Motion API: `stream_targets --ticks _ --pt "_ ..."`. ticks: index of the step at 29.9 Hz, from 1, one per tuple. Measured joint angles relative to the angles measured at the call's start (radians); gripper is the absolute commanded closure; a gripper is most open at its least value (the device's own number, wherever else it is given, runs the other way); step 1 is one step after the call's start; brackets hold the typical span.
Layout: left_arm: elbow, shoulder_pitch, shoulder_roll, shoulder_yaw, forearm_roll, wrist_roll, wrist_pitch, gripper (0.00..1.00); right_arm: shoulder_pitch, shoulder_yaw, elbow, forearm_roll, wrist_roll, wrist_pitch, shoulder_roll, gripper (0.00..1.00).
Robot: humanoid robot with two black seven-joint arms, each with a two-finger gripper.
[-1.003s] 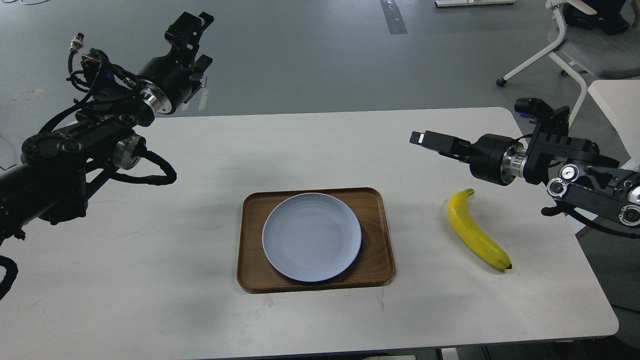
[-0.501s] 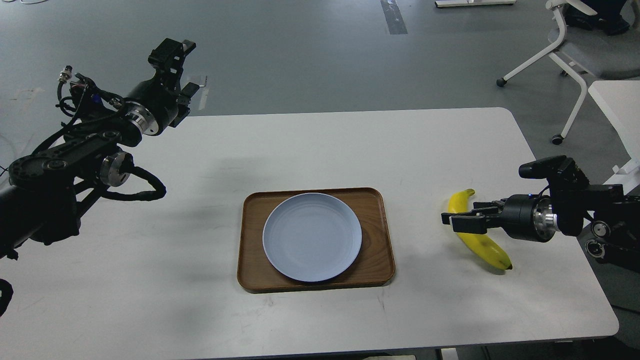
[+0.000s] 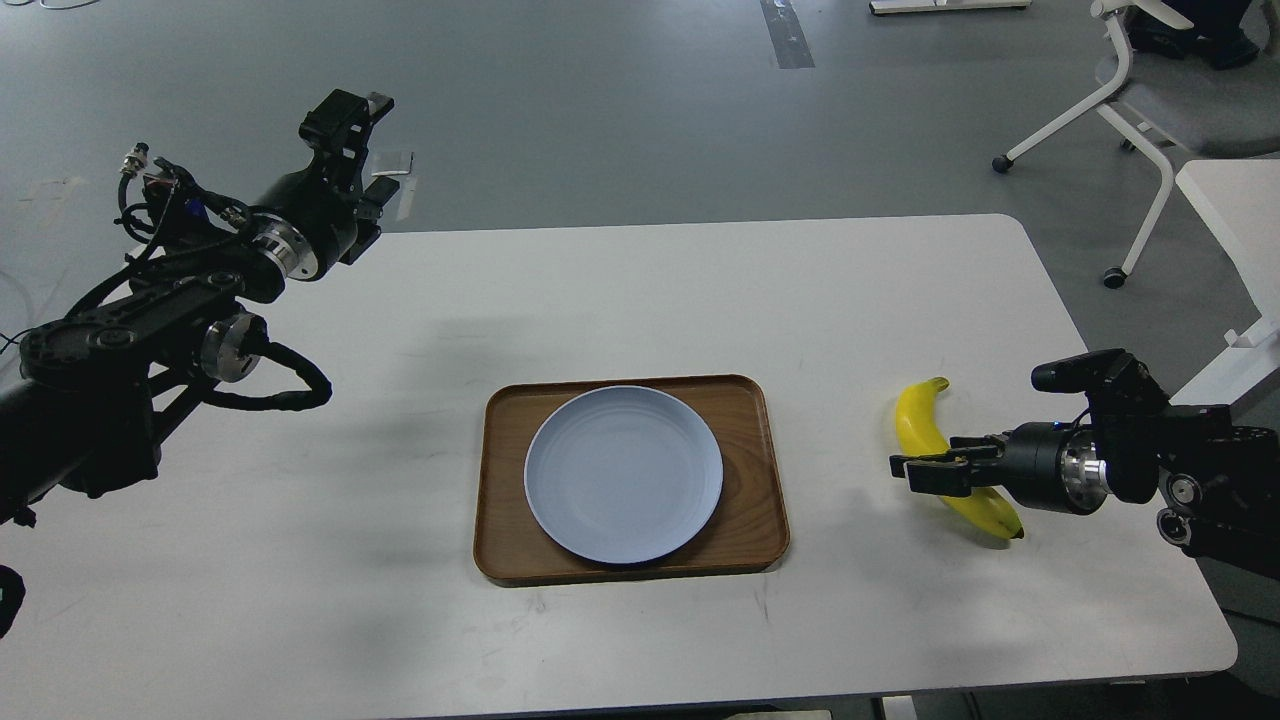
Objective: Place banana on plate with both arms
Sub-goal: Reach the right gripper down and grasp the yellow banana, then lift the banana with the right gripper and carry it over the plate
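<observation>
The yellow banana (image 3: 920, 420) lies on the white table, right of the tray. My right gripper (image 3: 918, 470) comes in low from the right and sits over the banana's middle, its two fingers apart, one on each side of the fruit. The banana rests on the table. The pale blue-grey plate (image 3: 624, 474) lies empty on the brown wooden tray (image 3: 755, 480) at the table's centre. My left gripper (image 3: 362, 145) is raised above the table's far left corner, open and empty, far from plate and banana.
The white table (image 3: 640, 300) ends close to the right of my right arm. A white office chair (image 3: 1150, 100) and a second white table (image 3: 1235, 200) stand beyond the right edge. Grey floor lies behind.
My right gripper dropped from above the table to the banana, then settled slightly lower over its middle. My left arm drew back to the left a little. The banana has not moved.
</observation>
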Motion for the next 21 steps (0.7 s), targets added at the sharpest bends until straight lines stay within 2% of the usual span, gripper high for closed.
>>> stream_targets --ticks 3,5,8,13,21 --pt "0.000 0.003 0.000 0.000 0.000 0.000 0.001 0.02 0.001 -0.017 -0.018 -0.030 0.004 -0.006 0.009 0.68" --pt "0.000 0.006 0.000 0.000 0.000 0.000 0.005 0.02 0.006 -0.032 -0.027 -0.056 0.031 -0.008 0.014 0.73" --pt "0.000 0.014 0.000 0.000 0.001 0.000 0.008 0.02 0.009 -0.049 -0.032 -0.084 0.082 -0.009 0.016 1.00" --pt "0.000 0.028 0.000 0.002 0.003 0.000 0.009 0.02 0.014 -0.065 -0.054 -0.106 0.166 -0.009 0.018 1.00" --pt "0.000 0.030 -0.002 0.005 0.003 0.001 0.011 0.02 0.077 -0.055 -0.062 -0.093 0.182 -0.066 0.043 1.00"
